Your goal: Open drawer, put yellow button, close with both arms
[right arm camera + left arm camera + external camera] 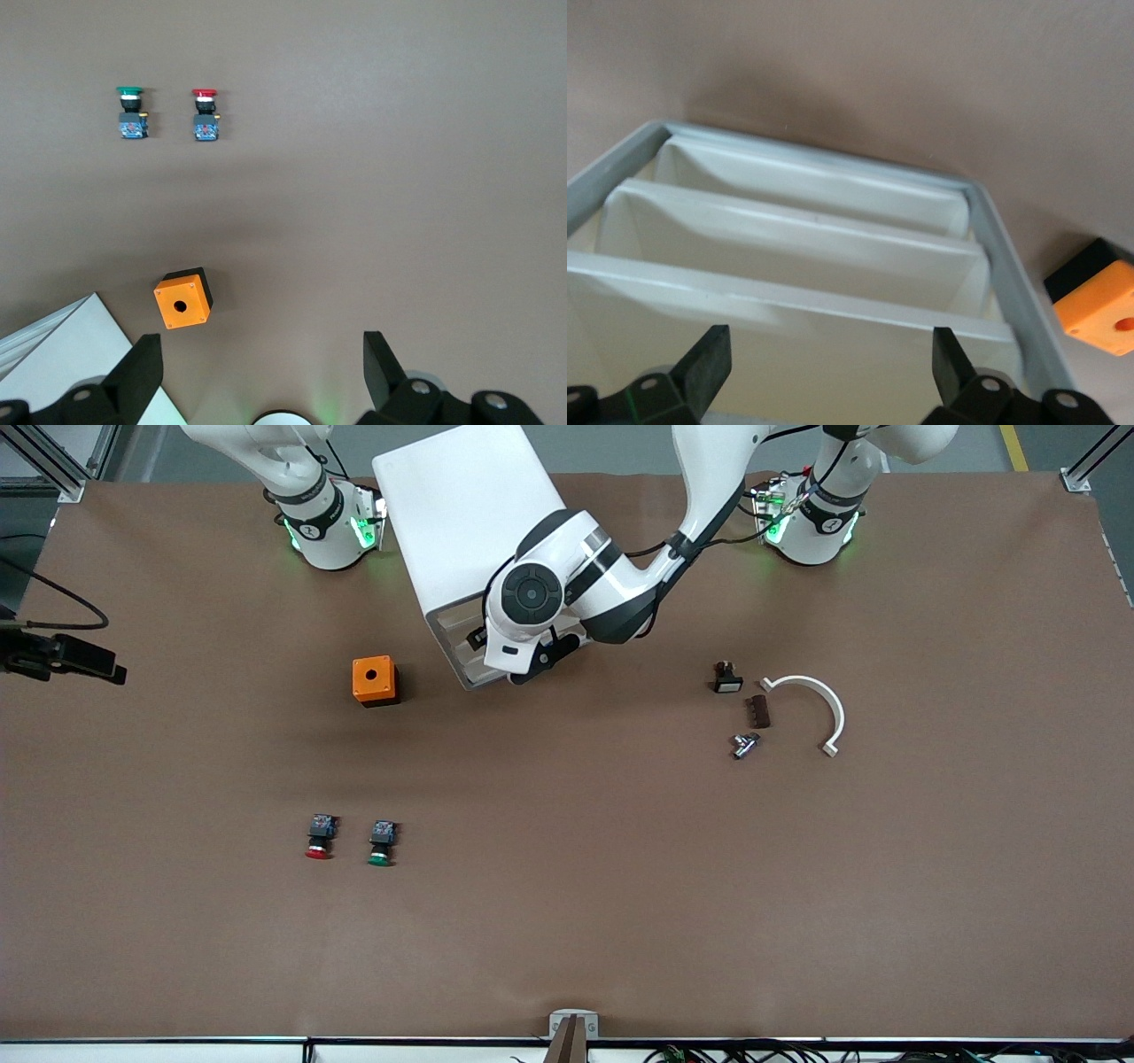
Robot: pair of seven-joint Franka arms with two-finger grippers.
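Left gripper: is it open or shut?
Open: the fingers of the left gripper stand wide apart at the cabinet, gripping nothing.

A plain brown table point(567, 886) is noted. A white cabinet point(461, 505) and glossy white arms with black joint rings are seen. An orange box point(373, 679) with a black base is recorded. One red-capped button point(319, 838) and one green-capped button point(382, 843) have black bodies.

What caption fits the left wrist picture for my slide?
Open left gripper at the white cabinet's drawer fronts, orange box beside it.
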